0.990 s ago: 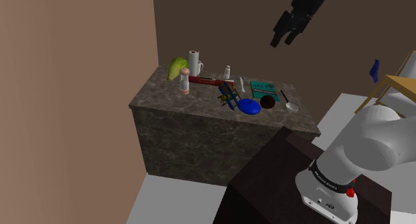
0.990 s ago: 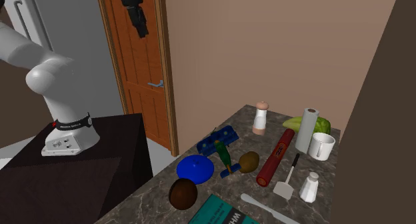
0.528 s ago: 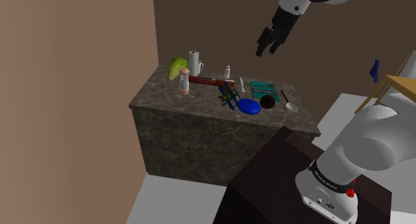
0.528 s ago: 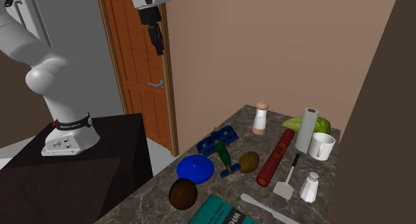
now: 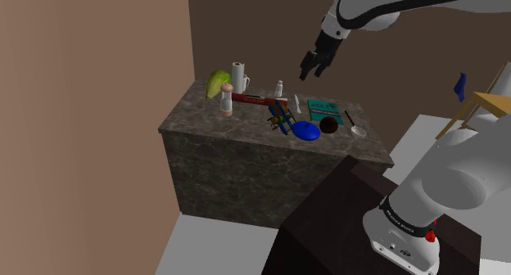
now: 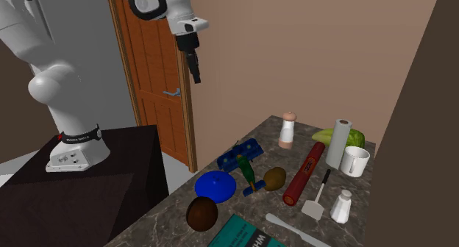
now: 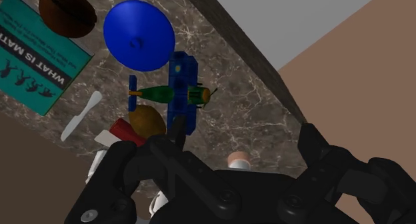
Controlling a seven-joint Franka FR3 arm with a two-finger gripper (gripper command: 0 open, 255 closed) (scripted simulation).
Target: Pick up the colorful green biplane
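The biplane (image 5: 281,118) has blue wings and a green body and lies near the front edge of the dark marble counter (image 5: 214,128). It sits between a blue disc and a brown kiwi-like fruit (image 6: 275,179). My black gripper (image 5: 311,69) hangs high above the counter's back, well off the biplane (image 6: 243,163). In the second exterior view the gripper (image 6: 196,70) is in front of the orange door. The wrist view looks down on the biplane (image 7: 175,93) past the gripper (image 7: 243,133), whose fingers stand apart with nothing between them.
Beside the plane lie a blue disc (image 6: 215,187), a brown ball (image 6: 201,213) and a teal book (image 7: 40,56). A red cylinder (image 6: 304,173), pepper mill (image 6: 287,129), paper roll (image 6: 338,143), mug (image 6: 354,162), shaker (image 6: 340,206) and spatula (image 6: 318,201) crowd the wall side.
The gripper has come down and moved toward the shoulder view's left, closer to the counter. Nothing on the counter has shifted.
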